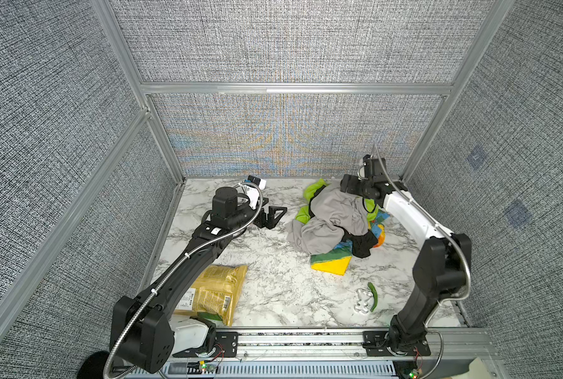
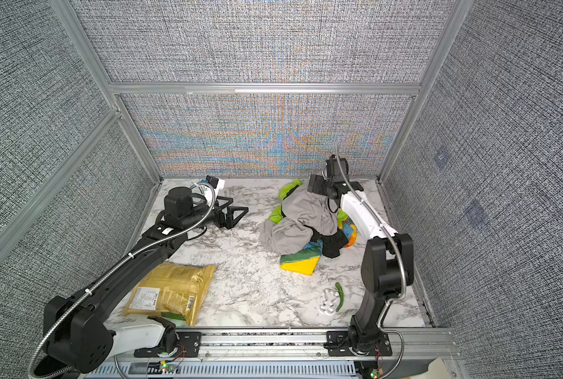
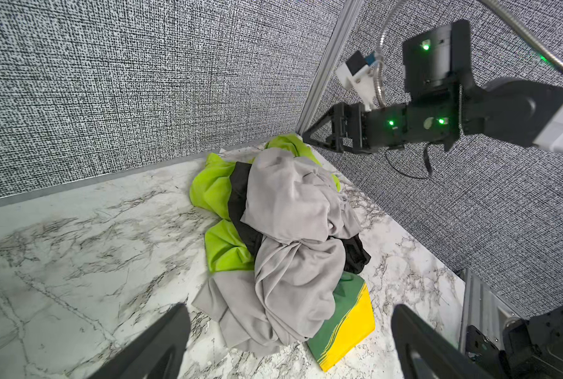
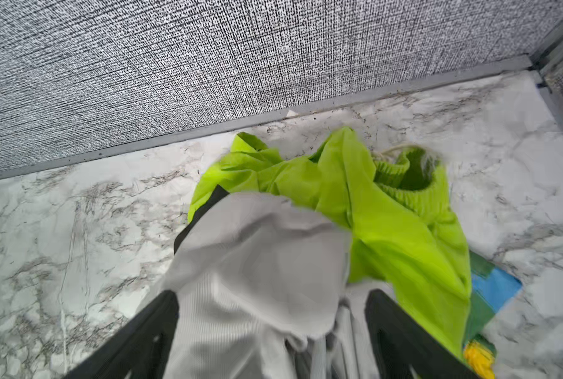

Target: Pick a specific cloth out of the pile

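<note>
Biggest thing we've got here is the marble-look surface (image 1: 273, 282), boxed in by grey woven walls. On its far right part sits the pile (image 1: 335, 229). Most of what we can see of it is the light-grey cloth (image 1: 326, 210), bunched up on top.

Front left there's a yellow-gold snack bag (image 1: 214, 292) lying flat. It's partly under the left arm and well apart from the pile.

A lime-green cloth (image 1: 313, 192) pokes out from under the grey on the far and left sides. A blue-green-yellow-orange patterned cloth (image 1: 331, 262) sticks out on the near side.

The black cloth (image 1: 360, 244) we're after is in the pile, mostly buried. One lump shows at the near right edge, lying on the patterned cloth and touching the grey one. In the left wrist view we also get a black strip wedged between the green and the grey.

The right tool (image 4: 273, 338) hangs just over the far end of the pile, jaws spread wide. Grey fabric bunches up between the fingers in the right wrist view (a bit blurry), but nothing looks pinched.

The left tool (image 3: 290, 344) is wide open too and empty. It sits to the left of the pile, pointing at it and not touching it.

Smallest stuff: a green pod-shaped thing (image 1: 373, 295) and a pale little cutout piece (image 1: 362, 300), just beside each other near the front right.
</note>
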You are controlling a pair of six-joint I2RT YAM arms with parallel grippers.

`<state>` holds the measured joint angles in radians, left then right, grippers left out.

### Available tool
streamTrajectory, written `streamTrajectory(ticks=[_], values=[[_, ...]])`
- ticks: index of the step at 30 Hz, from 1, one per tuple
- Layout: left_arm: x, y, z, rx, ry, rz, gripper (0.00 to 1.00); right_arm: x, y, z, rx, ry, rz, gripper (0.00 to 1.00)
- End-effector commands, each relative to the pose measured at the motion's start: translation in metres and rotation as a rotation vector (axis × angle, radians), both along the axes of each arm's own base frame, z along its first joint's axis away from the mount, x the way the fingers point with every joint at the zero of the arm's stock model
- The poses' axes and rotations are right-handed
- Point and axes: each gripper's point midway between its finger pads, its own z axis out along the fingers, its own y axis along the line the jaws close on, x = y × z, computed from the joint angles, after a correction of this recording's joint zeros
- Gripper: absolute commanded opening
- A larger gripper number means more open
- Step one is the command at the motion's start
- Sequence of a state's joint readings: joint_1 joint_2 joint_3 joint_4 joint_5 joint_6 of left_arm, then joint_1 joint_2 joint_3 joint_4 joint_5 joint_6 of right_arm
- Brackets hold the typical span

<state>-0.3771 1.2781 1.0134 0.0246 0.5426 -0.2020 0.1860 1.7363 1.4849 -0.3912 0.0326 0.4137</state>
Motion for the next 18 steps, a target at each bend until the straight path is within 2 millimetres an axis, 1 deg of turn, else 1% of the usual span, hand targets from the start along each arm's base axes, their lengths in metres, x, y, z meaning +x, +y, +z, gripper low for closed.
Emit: streamTrajectory(ticks=[1,2,4,6,9,11,12,13,14,15,16,17,18], values=[[0.0,-0.001,0.008,-0.009,-0.026,-0.005,0.99,-0.031,-0.005,-0.01,-0.014,0.044,-0.003,0.99],[-0.001,-0.001,0.007,-0.011,-0.025,-0.007,0.99,-0.041,-0.006,-0.016,-0.012,0.062,0.001,0.99],[-0.001,-0.001,0.007,-0.013,-0.024,-0.009,0.99,-0.055,-0.005,-0.03,-0.011,0.101,0.004,0.99],[-0.001,-0.002,0.007,-0.014,-0.021,-0.011,0.99,-0.064,-0.003,-0.046,-0.011,0.142,0.01,0.99],[-0.001,-0.002,0.006,-0.017,-0.018,-0.013,0.99,-0.065,0.004,-0.067,-0.014,0.185,0.02,0.99],[-0.001,-0.002,0.007,-0.017,-0.02,-0.011,0.99,-0.061,0.011,-0.078,-0.02,0.199,0.029,0.93],[-0.001,-0.002,0.008,-0.016,-0.021,-0.012,0.99,-0.058,0.013,-0.081,-0.023,0.2,0.031,0.87],[-0.002,-0.002,0.009,-0.018,-0.025,-0.012,0.99,-0.053,0.014,-0.083,-0.027,0.202,0.027,0.75],[-0.003,-0.002,0.011,-0.019,-0.031,-0.011,0.99,-0.049,0.013,-0.084,-0.037,0.202,0.016,0.61],[-0.004,-0.001,0.013,-0.021,-0.037,-0.011,0.99,-0.044,0.012,-0.081,-0.044,0.192,0.007,0.48],[-0.004,-0.001,0.014,-0.02,-0.041,-0.009,0.99,-0.039,0.011,-0.075,-0.052,0.175,-0.005,0.37],[-0.005,0.0,0.015,-0.02,-0.047,-0.006,0.99,-0.034,0.009,-0.067,-0.059,0.154,-0.018,0.29],[-0.005,0.0,0.015,-0.018,-0.049,-0.004,0.99,-0.029,0.008,-0.058,-0.064,0.134,-0.027,0.24]])
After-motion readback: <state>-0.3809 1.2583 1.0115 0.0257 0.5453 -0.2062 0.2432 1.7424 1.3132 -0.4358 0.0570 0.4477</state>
